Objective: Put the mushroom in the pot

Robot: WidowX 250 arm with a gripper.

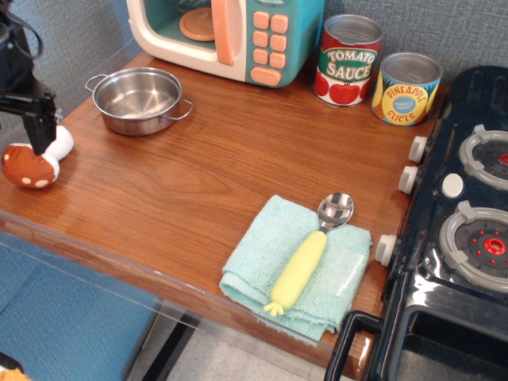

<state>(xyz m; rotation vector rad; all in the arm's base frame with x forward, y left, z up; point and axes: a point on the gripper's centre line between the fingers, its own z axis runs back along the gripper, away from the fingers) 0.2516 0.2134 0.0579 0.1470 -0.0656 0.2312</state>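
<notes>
The mushroom (30, 164) lies on its side at the counter's far left edge, its spotted reddish-brown cap toward the front left and its white stem toward the back right. The shiny steel pot (137, 99) stands empty behind and to the right of it, near the toy microwave. My black gripper (12, 133) hangs over the mushroom at the frame's left edge. One finger (38, 127) shows just above the stem and cap; the other is cut off by the frame. The jaws appear spread and hold nothing.
A toy microwave (230, 36) stands at the back with its door closed. Tomato sauce (348, 61) and pineapple (406, 89) cans are back right. A teal cloth (298, 274) with a yellow-handled spoon (305, 258) lies at front. A toy stove (460, 230) borders the right.
</notes>
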